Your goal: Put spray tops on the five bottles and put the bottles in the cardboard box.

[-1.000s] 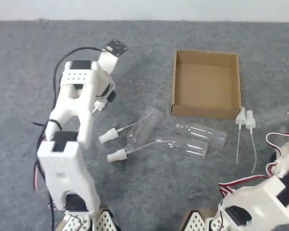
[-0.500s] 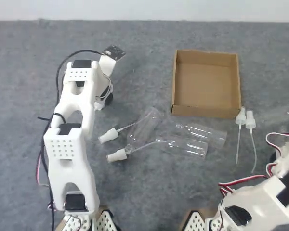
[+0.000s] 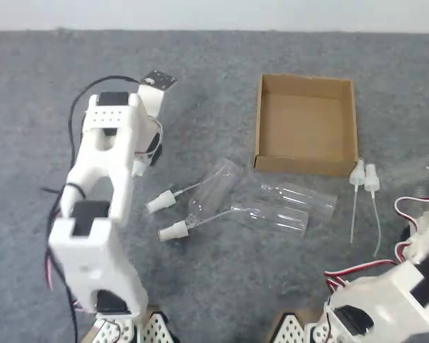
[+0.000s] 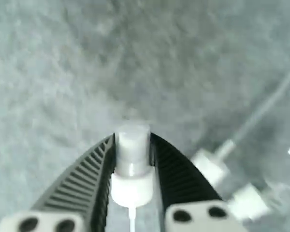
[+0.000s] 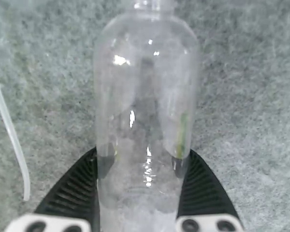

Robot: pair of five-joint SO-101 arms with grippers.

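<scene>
Up close, left jaws pinch a spray top (image 4: 131, 164); right jaws, a bottle (image 5: 145, 96).

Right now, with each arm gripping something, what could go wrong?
The left tool pinches a spray top by its head alone, so it may tilt and its tube could miss a bottle neck. The clear bottle in the right tool is smooth and round; it might slip or twist when the top is pressed on.

Robotics lab bench: grey felt mat (image 3: 222, 286), pale wall (image 3: 214, 14) behind.
</scene>
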